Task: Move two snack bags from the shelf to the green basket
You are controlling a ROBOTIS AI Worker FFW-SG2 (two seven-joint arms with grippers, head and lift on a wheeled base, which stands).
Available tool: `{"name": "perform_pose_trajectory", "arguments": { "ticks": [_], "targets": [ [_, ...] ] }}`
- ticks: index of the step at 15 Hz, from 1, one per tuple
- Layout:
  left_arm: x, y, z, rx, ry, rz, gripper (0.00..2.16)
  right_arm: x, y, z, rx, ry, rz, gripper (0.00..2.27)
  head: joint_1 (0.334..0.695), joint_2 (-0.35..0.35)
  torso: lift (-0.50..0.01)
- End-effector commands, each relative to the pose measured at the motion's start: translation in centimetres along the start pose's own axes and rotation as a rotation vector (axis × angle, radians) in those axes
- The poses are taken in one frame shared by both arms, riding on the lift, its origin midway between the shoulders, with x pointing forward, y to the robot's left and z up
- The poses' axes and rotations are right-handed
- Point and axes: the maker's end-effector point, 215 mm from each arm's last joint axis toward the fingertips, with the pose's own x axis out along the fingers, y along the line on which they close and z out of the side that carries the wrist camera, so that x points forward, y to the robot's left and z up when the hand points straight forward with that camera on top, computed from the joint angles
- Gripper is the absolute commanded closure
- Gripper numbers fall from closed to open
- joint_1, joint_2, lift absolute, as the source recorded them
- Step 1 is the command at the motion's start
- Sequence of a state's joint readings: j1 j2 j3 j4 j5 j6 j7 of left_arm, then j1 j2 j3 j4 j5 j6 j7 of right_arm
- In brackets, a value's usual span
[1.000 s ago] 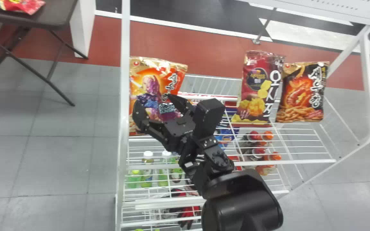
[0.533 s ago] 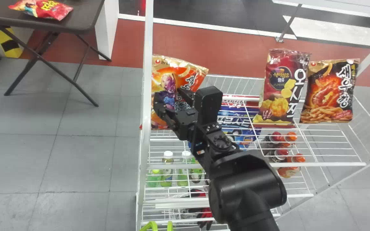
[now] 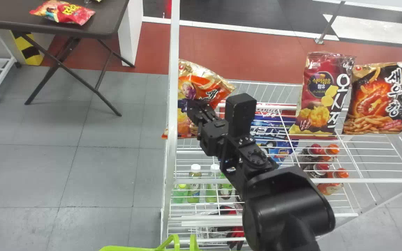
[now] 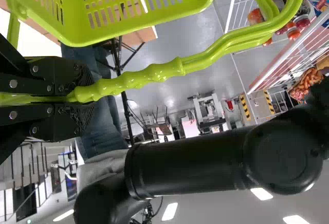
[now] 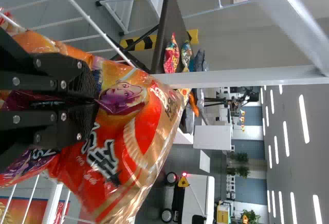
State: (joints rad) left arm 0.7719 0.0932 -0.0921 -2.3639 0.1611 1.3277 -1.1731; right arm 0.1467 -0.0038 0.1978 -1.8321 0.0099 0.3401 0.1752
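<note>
The grasp of an orange snack bag [image 3: 204, 83] looks to be the step in hand. The bag is at the left end of the white wire shelf [image 3: 379, 180], and the right claw [image 5: 95, 100] pinches its front, the film creased around the closed fingers. Whether its base is clear of the wires I cannot tell. Next calls for a lift, then a careful pull near and left to the green basket [image 3: 127, 248], minding the white post [image 3: 173, 87] beside the bag, which could snag it. A maroon bag [image 3: 321, 94] and a black-and-orange bag [image 3: 379, 101] stand to the right.

The right arm [image 3: 286, 205] slants from the near edge forward and left, its wrist over the shelf. The left claw [image 4: 87, 94] is clamped around the basket's handle [image 4: 159, 73].
</note>
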Motion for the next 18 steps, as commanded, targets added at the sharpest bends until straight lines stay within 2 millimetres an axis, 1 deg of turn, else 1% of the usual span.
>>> {"name": "perform_pose_trajectory", "arguments": {
  "ticks": [1, 2, 3, 4, 6, 7, 8, 9, 10, 11, 13, 14, 17, 18],
  "targets": [
    [-0.2, 0.0, 0.0, -0.003, -0.005, 0.000, 2.15, -2.5, -0.2, 1.4, 0.011, -0.017, -0.005, 2.25, 0.695, -0.158, -0.016],
    [-0.1, -0.1, -0.1, -0.005, -0.004, -0.002, 2.15, -4.0, -1.0, 1.8, 0.000, -0.013, -0.016, 2.25, 0.695, -0.161, -0.016],
    [0.0, -0.2, -0.1, -0.002, -0.003, -0.003, 2.15, -5.8, -1.9, 2.7, 0.029, -0.021, -0.027, 2.25, 0.695, -0.181, -0.016],
    [0.1, -0.3, -0.2, -0.002, 0.000, -0.003, 2.15, -7.8, -3.2, 2.8, 0.039, -0.006, -0.041, 2.25, 0.695, -0.201, -0.016],
    [0.3, -0.4, -0.3, 0.000, 0.005, -0.001, 2.15, -11.8, -4.9, 2.8, 0.060, 0.023, -0.057, 2.25, 0.695, -0.257, -0.016],
    [0.4, -0.4, -0.2, 0.003, 0.004, 0.001, 2.15, -14.1, -5.8, 2.5, 0.083, 0.059, -0.065, 2.25, 0.695, -0.295, -0.016],
    [0.6, -0.5, -0.1, 0.006, 0.002, -0.001, 2.15, -16.2, -6.2, 2.2, 0.091, 0.091, -0.068, 2.25, 0.695, -0.334, -0.016],
    [0.6, -0.5, -0.1, 0.006, 0.003, 0.001, 2.15, -18.2, -6.2, 1.0, 0.105, 0.159, -0.068, 2.25, 0.695, -0.350, -0.016],
    [0.8, -0.4, -0.2, 0.003, 0.003, 0.000, 2.15, -20.4, -6.0, -0.3, 0.118, 0.240, -0.070, 2.25, 0.695, -0.350, -0.016],
    [0.8, -0.4, -0.2, 0.000, 0.003, 0.001, 2.15, -22.6, -5.6, -2.2, 0.148, 0.332, -0.061, 2.25, 0.695, -0.350, -0.016],
    [1.0, -0.4, 0.0, 0.003, -0.004, 0.001, 2.15, -26.4, -4.3, -5.3, 0.216, 0.488, -0.026, 2.25, 0.695, -0.350, -0.016],
    [1.1, -0.4, 0.0, 0.007, -0.006, -0.001, 2.15, -28.3, -3.2, -7.2, 0.258, 0.578, -0.004, 2.25, 0.695, -0.350, -0.016],
    [1.5, -0.6, -0.1, 0.014, 0.001, -0.001, 2.15, -33.3, -0.3, -11.5, 0.363, 0.796, 0.054, 2.25, 0.695, -0.350, -0.016],
    [1.5, -0.5, -0.1, 0.014, 0.001, 0.002, 2.15, -33.8, 0.2, -11.8, 0.371, 0.820, 0.061, 2.25, 0.695, -0.350, -0.016]
  ]
}}
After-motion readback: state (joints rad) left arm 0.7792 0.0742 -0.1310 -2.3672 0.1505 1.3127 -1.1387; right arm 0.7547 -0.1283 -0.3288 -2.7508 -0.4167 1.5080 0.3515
